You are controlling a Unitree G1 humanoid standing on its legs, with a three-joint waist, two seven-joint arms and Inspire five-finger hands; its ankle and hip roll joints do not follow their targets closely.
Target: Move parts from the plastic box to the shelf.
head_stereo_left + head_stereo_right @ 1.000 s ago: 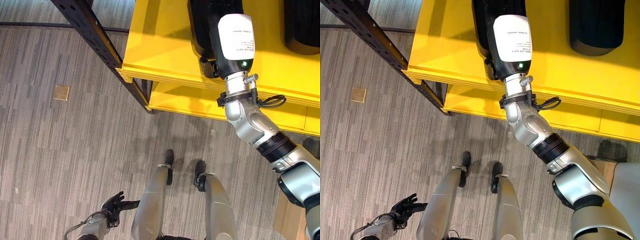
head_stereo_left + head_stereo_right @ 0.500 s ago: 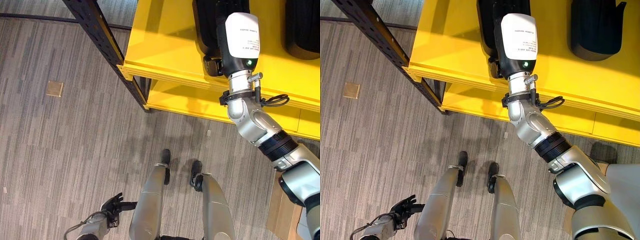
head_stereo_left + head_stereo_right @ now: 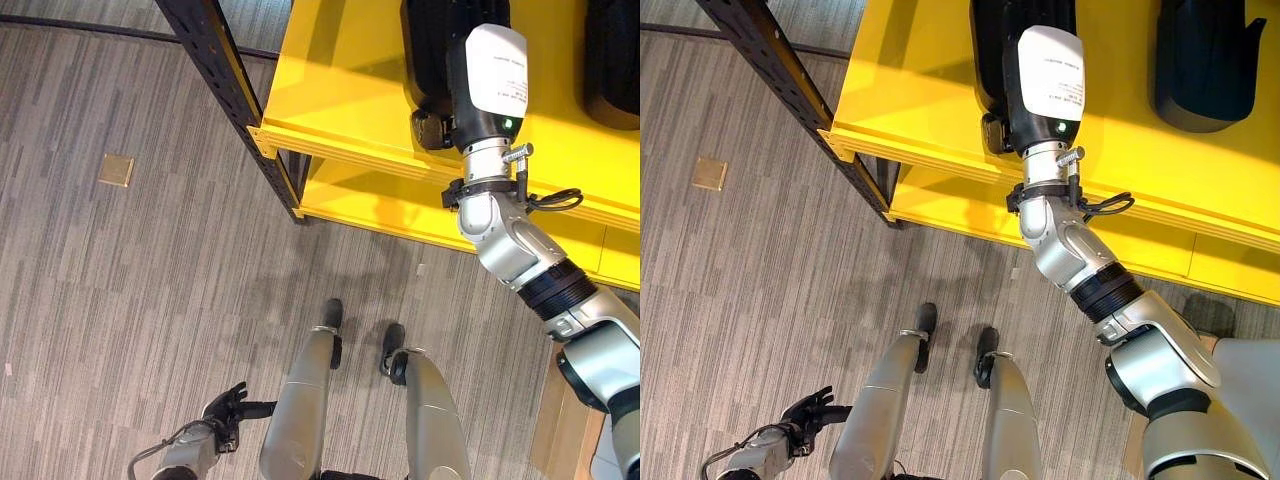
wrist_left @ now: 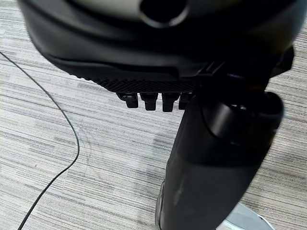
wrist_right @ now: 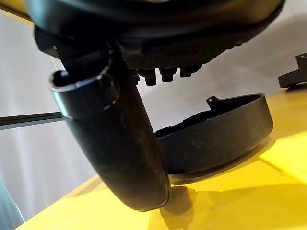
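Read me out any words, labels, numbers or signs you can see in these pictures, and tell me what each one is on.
White label on the back of the right hand, above the yellow shelf: several lines of small print, too small to read.
Black parts on the shelf: no print visible.
Small tan square on the floor: no print visible.
Nothing else carries text.

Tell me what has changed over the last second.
Little beyond a camera shift. The right hand still reaches over the yellow shelf beside the black part; the left hand still hangs beside the left leg. The second black part stays put.
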